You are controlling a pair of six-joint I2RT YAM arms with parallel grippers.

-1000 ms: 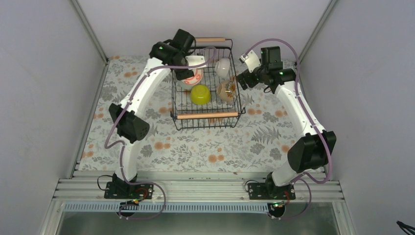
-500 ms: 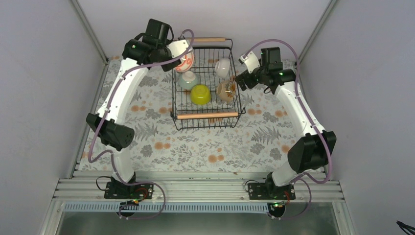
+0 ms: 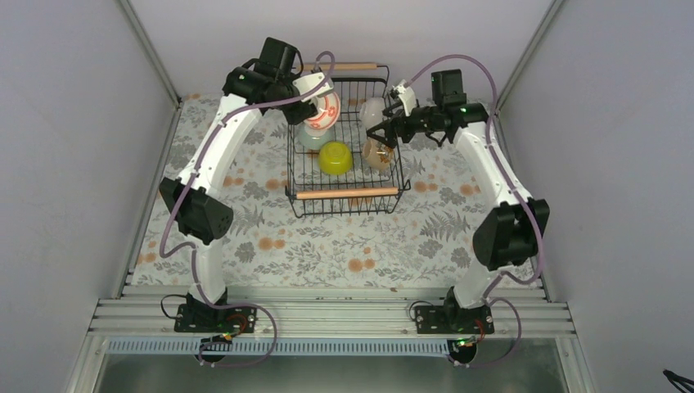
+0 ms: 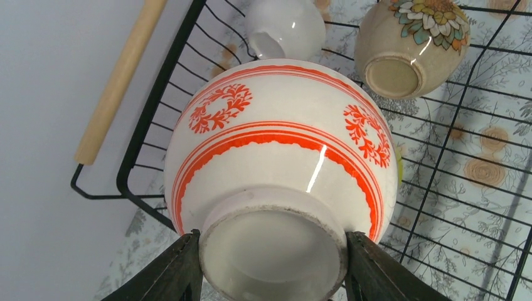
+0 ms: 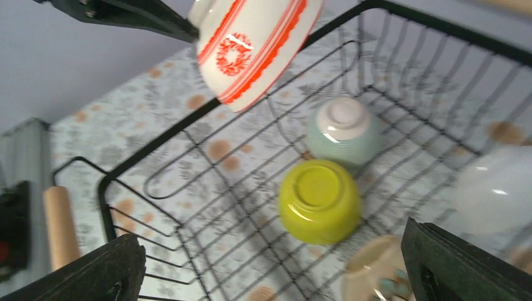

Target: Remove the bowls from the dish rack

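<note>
The red-and-white bowl (image 4: 276, 157) sits clamped by its foot in the left claw (image 4: 273, 254), held above the dish rack (image 3: 347, 195). Below the wide-open, empty right claw (image 5: 270, 273), 4 other bowls (image 3: 335, 157) rest in that rack.

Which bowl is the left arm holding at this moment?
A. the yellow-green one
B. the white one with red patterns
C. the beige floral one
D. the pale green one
B: the left gripper has its jaws clamped on the foot of the white bowl with red patterns, held above the dish rack; the yellow-green bowl lies upside down in the rack.
</note>
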